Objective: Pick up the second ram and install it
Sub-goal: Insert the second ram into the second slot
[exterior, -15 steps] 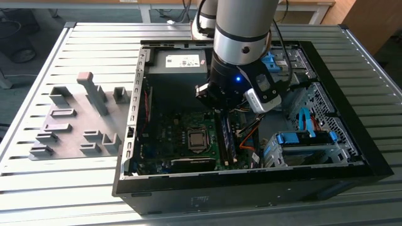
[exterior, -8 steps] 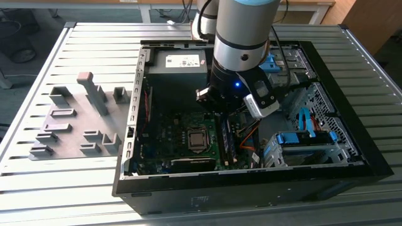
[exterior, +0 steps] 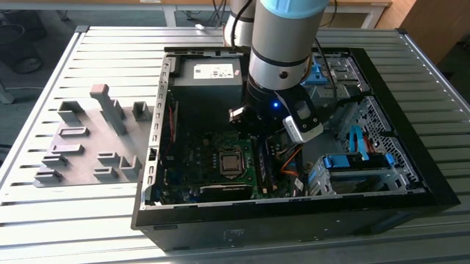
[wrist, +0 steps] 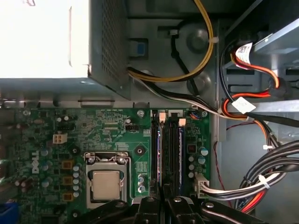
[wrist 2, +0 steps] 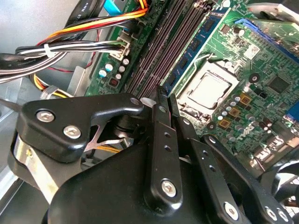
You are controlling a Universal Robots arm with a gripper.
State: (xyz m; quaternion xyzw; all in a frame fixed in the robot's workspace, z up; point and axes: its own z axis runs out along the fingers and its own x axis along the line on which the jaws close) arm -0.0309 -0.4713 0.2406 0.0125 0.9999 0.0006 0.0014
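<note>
Slatted metal table (exterior: 96, 60) carries open computer case (exterior: 411, 181), grey holder tray (exterior: 81, 159).

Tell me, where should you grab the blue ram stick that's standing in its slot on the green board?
Grip the ram stick by its long top edge, pinching its two flat faces, coming straight down from above. It stands on edge in its slot, with other slots close alongside, so only the top is free.

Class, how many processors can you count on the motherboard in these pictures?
1. The processor sits in its socket on the motherboard, beside the memory slots. The arm may hide some of the board in the exterior view.
</note>
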